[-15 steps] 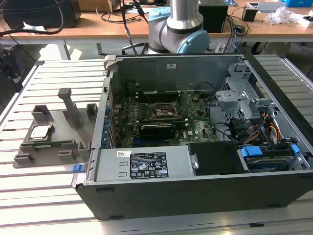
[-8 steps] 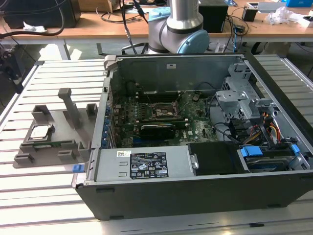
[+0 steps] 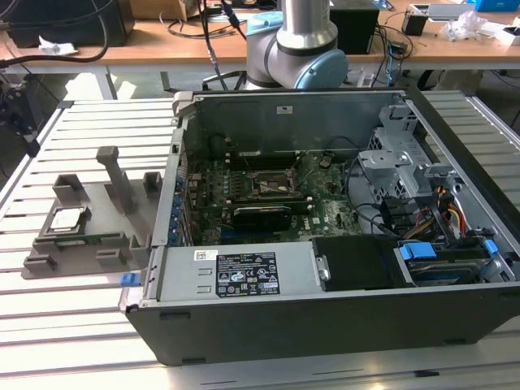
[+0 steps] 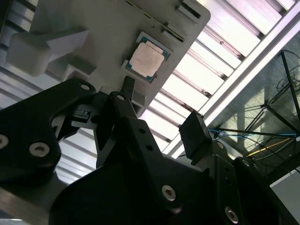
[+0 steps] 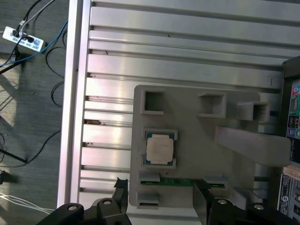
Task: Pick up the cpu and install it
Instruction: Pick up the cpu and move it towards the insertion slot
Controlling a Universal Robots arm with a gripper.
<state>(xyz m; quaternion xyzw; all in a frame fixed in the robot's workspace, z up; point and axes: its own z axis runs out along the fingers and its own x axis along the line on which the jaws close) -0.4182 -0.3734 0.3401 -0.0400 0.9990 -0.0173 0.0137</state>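
Slatted aluminium table [image 3: 65,325] — cluttered wooden bench [image 3: 154,39] behind

Cpu [image 5: 159,148]: dull silvery metal lid, faint satin sheen, thin blue-green rim.
Computer case [image 3: 284,114]: grey sheet-metal walls, low gloss.
Holder tray [image 5: 197,145], beside the case: matt grey plastic, slightly grainy.
Table [image 3: 81,130] under the case: ribbed bare aluminium, brushed, glaring where lit.
Sticker [image 3: 246,276] on the case: black, slight gloss.
Gripper [image 4: 159,105]: matt black body, bright metal screw heads.
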